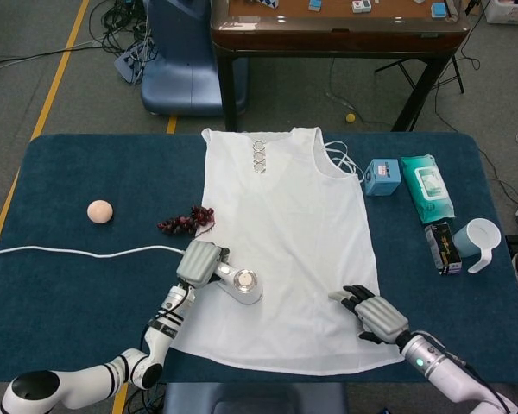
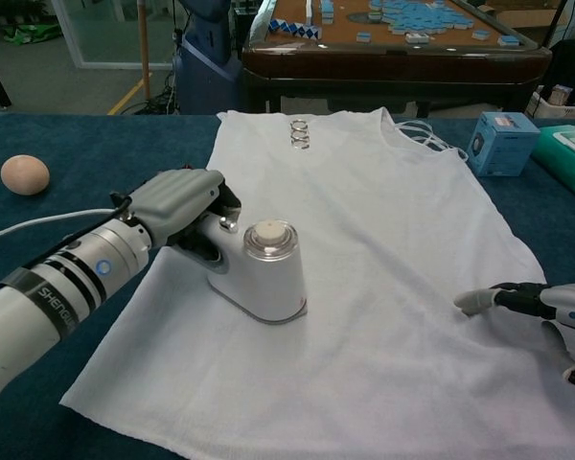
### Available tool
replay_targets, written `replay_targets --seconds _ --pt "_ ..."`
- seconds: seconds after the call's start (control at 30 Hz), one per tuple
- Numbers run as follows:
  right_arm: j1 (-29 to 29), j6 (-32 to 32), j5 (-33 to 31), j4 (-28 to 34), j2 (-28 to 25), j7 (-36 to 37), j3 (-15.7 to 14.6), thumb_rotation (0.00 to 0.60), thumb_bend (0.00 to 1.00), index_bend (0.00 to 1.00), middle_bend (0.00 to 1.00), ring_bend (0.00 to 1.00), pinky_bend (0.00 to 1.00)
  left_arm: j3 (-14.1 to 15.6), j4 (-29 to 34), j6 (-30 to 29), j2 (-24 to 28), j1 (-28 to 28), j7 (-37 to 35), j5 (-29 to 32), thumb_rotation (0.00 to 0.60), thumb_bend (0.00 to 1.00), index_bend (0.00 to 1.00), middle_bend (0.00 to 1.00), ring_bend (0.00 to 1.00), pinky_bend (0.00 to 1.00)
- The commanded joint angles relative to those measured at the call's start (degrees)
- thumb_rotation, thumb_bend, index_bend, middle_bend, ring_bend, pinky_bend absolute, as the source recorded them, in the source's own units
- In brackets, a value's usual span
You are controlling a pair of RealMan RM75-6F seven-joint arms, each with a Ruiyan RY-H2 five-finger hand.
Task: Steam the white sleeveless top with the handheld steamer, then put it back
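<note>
Both views are evenly and brightly lit from overhead, and no hard shadows are cast. A soft, short shadow is seen beneath the left hand [image 2: 177,206] and around the base of the steamer [image 2: 264,273] held in it. The white top [image 1: 285,233] is rendered very bright, nearly washed out, so its folds are barely seen. A small glint is caught on the steamer's cap. Focus is kept sharp throughout the head view. In the chest view, the right hand [image 2: 546,311], at the frame edge, is slightly softened.
</note>
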State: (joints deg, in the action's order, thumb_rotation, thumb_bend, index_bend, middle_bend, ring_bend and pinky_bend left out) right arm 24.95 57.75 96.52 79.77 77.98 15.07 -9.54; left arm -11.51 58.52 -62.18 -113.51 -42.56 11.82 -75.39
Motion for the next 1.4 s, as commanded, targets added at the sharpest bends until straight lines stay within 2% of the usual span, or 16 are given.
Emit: replay_targets --seconds 0.03,0.93,1.07,1.4 --pt "-0.08 0.19 -0.03 0.04 -0.02 0.0 -0.16 0.6 1.0 0.02 0.13 0.04 0.04 0.25 -1.68 -0.14 -1.08 -0.78 0.2 -1.08 0.6 0.2 0.87 0.79 0.66 0.77" --pt "0.34 0.39 -0.79 0.23 -0.06 -0.16 -0.5 0.6 1.0 0.02 0.13 0.04 0.04 -1.72 -21.4 2.9 -5.4 -4.77 -3.9 -1.45 0.6 0.2 0.87 0.79 0.66 0.77" --pt "0.41 0.36 -0.84 0.21 0.01 -0.15 -0.52 0.6 1.0 0.02 0.13 0.04 0.04 -0.87 -20.85 2.67 -4.75 -4.17 -4.72 -2.03 0.6 0.2 0.87 0.79 0.66 0.77" --pt "0.54 0.37 -0.64 0.46 0.07 -0.23 -0.84 0.6 1.0 0.02 0.13 0.04 0.04 3.13 -12.71 -0.49 -1.28 -1.41 -3.35 -5.45 0.6 0.2 0.87 0.78 0.66 0.77"
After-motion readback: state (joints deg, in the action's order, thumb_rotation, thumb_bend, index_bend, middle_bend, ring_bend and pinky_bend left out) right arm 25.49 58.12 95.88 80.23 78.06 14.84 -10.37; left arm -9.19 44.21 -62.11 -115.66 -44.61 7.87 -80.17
